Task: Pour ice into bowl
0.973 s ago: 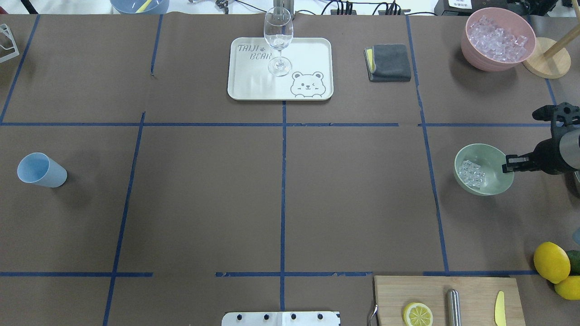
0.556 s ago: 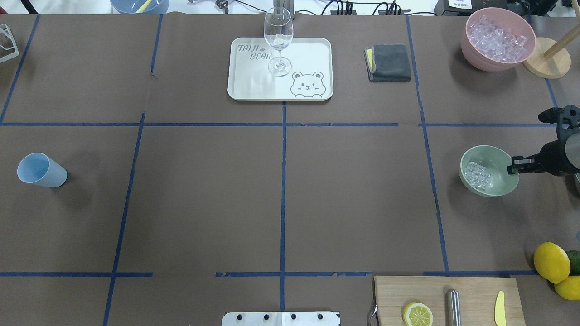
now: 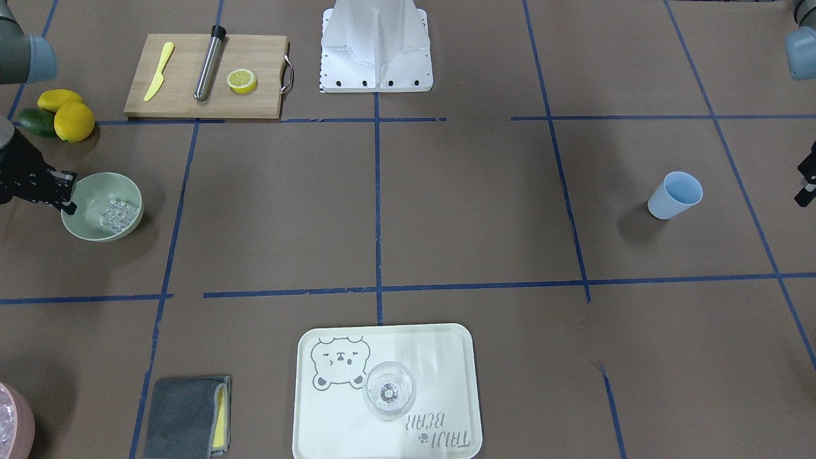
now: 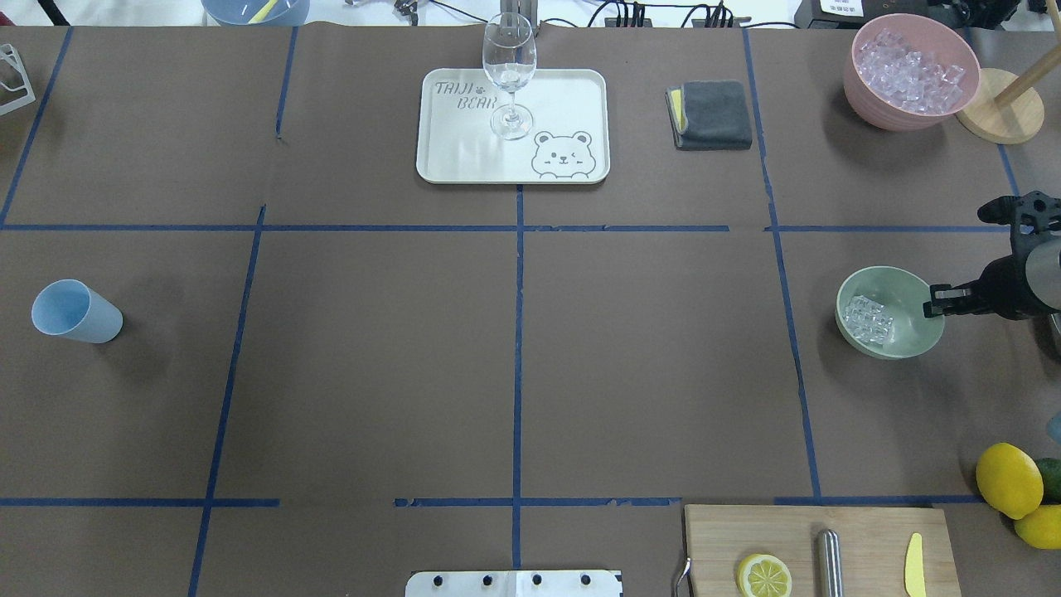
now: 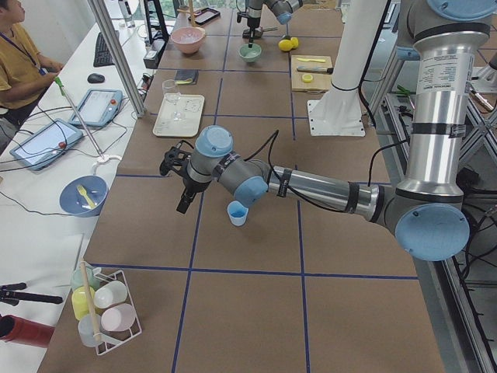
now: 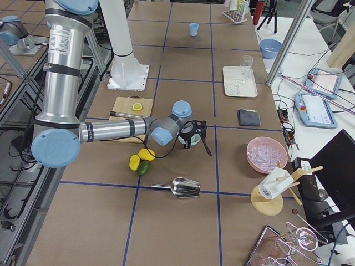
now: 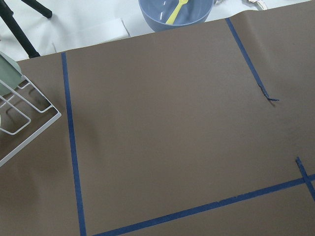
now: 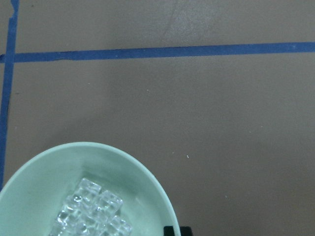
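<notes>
Because the bowl (image 4: 902,290) is round, we record no long axis for it. It sits mouth upward on the robot's right side of the table, between the pink tub (image 4: 866,106) and the lemons (image 4: 1009,479). We find the ice (image 4: 866,319) gathered in a small heap low on the inner wall, on the side farthest from the right gripper (image 4: 928,302). That gripper's fingers are closed over the bowl's near rim, and one tip shows at the rim in the wrist view. The right gripper reaches down from above, pointing nearly straight down. The pink tub is heaped with more cubes. The blue cup (image 4: 76,311) stands upright and empty at the opposite side, and the wine glass (image 4: 509,62) stands empty on the tray (image 4: 572,99). The left gripper (image 5: 185,203) hangs fingers-down near the blue cup; its fingers are wide apart.
</notes>
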Robot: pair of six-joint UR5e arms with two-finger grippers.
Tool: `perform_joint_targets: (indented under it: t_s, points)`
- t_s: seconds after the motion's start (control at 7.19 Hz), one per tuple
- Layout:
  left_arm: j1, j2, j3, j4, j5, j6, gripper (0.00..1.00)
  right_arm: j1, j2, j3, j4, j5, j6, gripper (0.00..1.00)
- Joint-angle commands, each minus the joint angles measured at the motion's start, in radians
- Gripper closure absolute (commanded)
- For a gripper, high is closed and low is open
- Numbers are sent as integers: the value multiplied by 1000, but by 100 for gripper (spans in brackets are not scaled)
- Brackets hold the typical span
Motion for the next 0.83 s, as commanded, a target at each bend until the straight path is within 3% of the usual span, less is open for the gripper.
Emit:
perform_joint_targets:
  t_s: [0.0,0.14,0.42,0.69]
  points:
    - [0,0,1,0,2,0,0,0,2,-3,1,0,3,0]
    - [0,0,1,0,2,0,0,7,2,3,0,15,-3,0]
    - [-2,2,-21,6,3,0,0,229,-2,-8,-31,219,-119,0]
    - [-3,41,-2,23,-6,44,0,431,-1,-23,-206,278,-403,0]
